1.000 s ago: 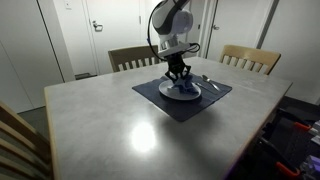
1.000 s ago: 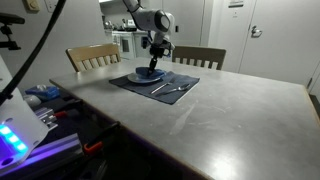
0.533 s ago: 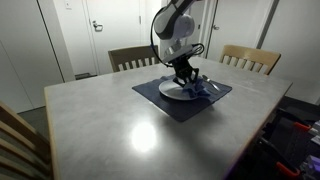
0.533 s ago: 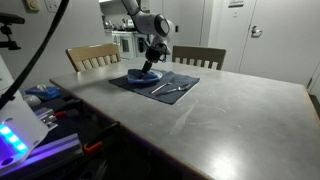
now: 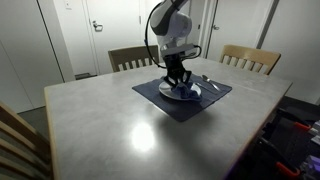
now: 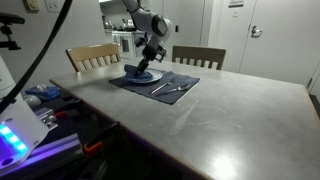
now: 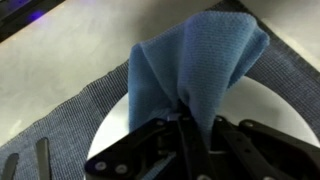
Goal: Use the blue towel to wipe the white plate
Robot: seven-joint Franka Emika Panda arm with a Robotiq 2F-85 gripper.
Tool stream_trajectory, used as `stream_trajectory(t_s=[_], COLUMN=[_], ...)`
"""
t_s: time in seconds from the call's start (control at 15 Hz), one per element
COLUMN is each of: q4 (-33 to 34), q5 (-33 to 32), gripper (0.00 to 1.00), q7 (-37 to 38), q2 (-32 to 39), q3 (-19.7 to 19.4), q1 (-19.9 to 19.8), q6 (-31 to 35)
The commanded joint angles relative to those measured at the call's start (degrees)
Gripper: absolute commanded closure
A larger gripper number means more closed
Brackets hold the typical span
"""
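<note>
My gripper [image 5: 176, 82] is shut on a blue towel [image 7: 195, 62] and presses it down onto the white plate [image 7: 255, 105]. The plate [image 5: 187, 92] lies on a dark blue placemat [image 5: 182, 97] at the far middle of the grey table. In the wrist view the towel hangs in folds from between the black fingers [image 7: 240, 140] and covers much of the plate. In an exterior view the gripper [image 6: 146, 68] stands over the plate [image 6: 146, 75], with the towel plainly visible below its fingers.
Cutlery [image 6: 170, 88] lies on the placemat [image 6: 155, 83] beside the plate, and shows in the wrist view [image 7: 42, 158]. Two wooden chairs [image 5: 130, 58] [image 5: 250, 58] stand behind the table. Another chair back [image 5: 18, 140] is at the near corner.
The gripper with the towel has moved a few centimetres across the plate from where it was a second ago.
</note>
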Motion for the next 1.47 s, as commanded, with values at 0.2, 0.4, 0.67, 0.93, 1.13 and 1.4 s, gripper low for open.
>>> stream_trajectory(t_s=[0.2,0.4,0.67,0.93,1.13,1.4], q4=[3.97,4.44,3.07,1.06,-1.43,-4.99], q5=[2.53,0.48,-2.36,-4.87,-6.23,-7.38], gripper=[0.97,0.97,0.97,0.97,0.97,0.97], q7=[-9.62,-9.05,-4.39,1.76,5.57,8.89], q2=[1.54,1.41,0.72,-0.44,-1.24,-2.61], q3=[2.01,1.19,-1.03,-3.44,-4.20,-3.97], q1=[0.27,2.05,4.20,5.70,6.16,6.08], q6=[9.72,17.58,22.18,22.17,22.18,20.46])
